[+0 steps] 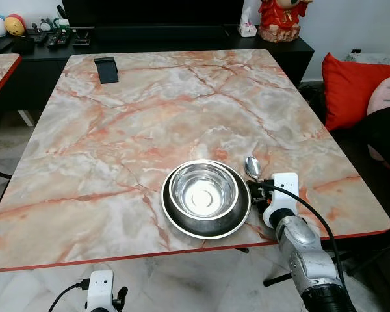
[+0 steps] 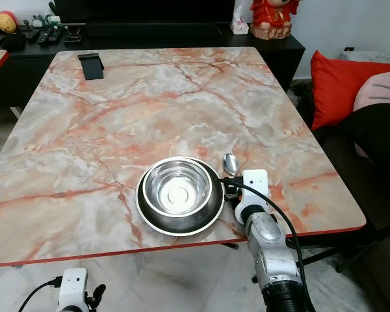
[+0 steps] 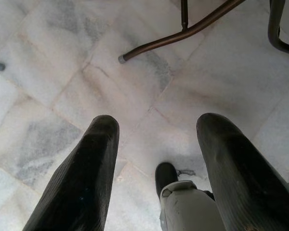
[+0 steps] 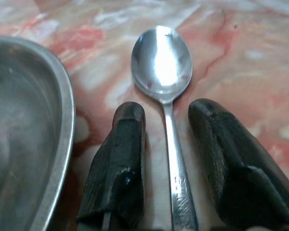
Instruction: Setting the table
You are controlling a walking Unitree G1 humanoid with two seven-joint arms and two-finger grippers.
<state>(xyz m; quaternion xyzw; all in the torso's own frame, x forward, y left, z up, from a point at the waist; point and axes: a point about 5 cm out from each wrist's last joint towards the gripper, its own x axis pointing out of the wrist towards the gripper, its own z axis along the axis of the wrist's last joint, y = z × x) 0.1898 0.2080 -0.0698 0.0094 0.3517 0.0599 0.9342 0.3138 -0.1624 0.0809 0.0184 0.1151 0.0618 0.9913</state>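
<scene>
A steel bowl (image 1: 203, 188) sits inside a dark steel plate (image 1: 175, 223) near the front edge of the marble table (image 1: 149, 123). Just right of them a metal spoon (image 1: 252, 166) lies flat, bowl end pointing away from me. My right gripper (image 4: 166, 113) rests low over the table, open, its two fingers (image 4: 127, 144) on either side of the spoon's handle (image 4: 176, 178) with a gap on each side. My left gripper (image 3: 156, 130) hangs open below the table over the floor.
A black stand (image 1: 106, 69) sits at the table's far left corner. A dark sideboard (image 1: 182, 36) with remotes and a red figurine (image 1: 285, 19) runs behind it. A red cushion (image 1: 354, 88) lies to the right. Metal furniture legs (image 3: 183, 33) cross the marble floor.
</scene>
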